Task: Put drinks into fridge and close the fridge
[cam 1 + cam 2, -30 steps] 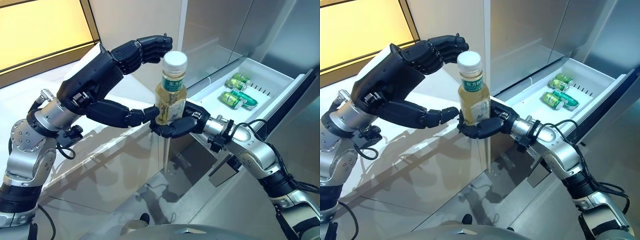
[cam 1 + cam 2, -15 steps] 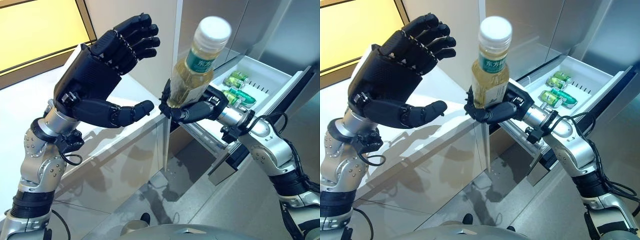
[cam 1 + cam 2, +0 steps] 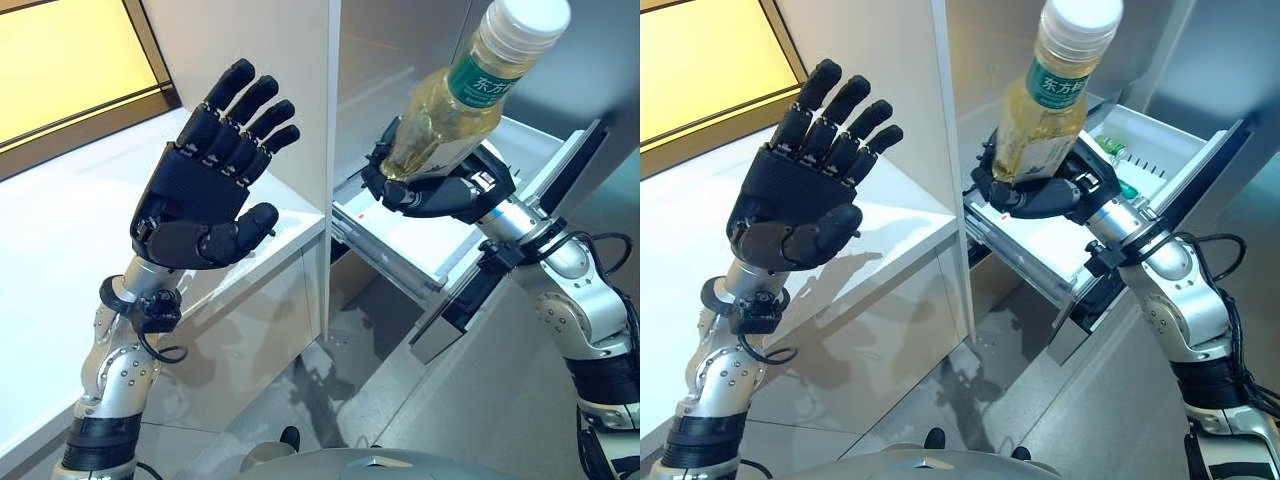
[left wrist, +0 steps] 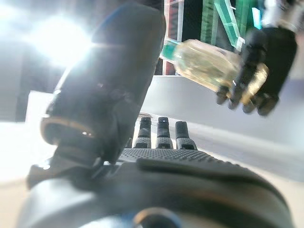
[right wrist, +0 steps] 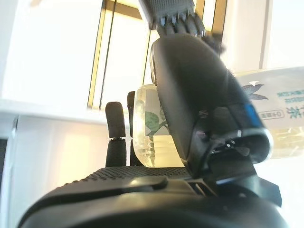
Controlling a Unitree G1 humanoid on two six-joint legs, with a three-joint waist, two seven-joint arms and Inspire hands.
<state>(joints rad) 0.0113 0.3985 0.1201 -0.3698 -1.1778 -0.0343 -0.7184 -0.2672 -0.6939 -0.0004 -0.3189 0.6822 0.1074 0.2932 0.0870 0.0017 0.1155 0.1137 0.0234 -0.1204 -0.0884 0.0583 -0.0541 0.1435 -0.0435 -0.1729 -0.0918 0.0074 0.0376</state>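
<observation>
A clear bottle of yellow tea (image 3: 452,115) with a white cap and green label is held tilted above the open fridge drawer (image 3: 400,240). My right hand (image 3: 440,190) is shut on its lower body, which also shows in the right wrist view as the bottle (image 5: 147,128). My left hand (image 3: 205,190) is raised over the white counter (image 3: 60,230), palm toward me, fingers straight and holding nothing. In the right eye view, green cans (image 3: 1112,150) peek out behind the bottle, at the drawer's far end.
A white vertical fridge panel (image 3: 330,150) stands between the two hands. The drawer's dark front (image 3: 560,180) juts out at the right. A yellow-lit window (image 3: 70,60) lies at the far left. Grey floor (image 3: 330,390) lies below.
My right hand has carried the bottle up and right, over the drawer, tilting it further. My left hand has turned its palm toward me. The camera has shifted.
</observation>
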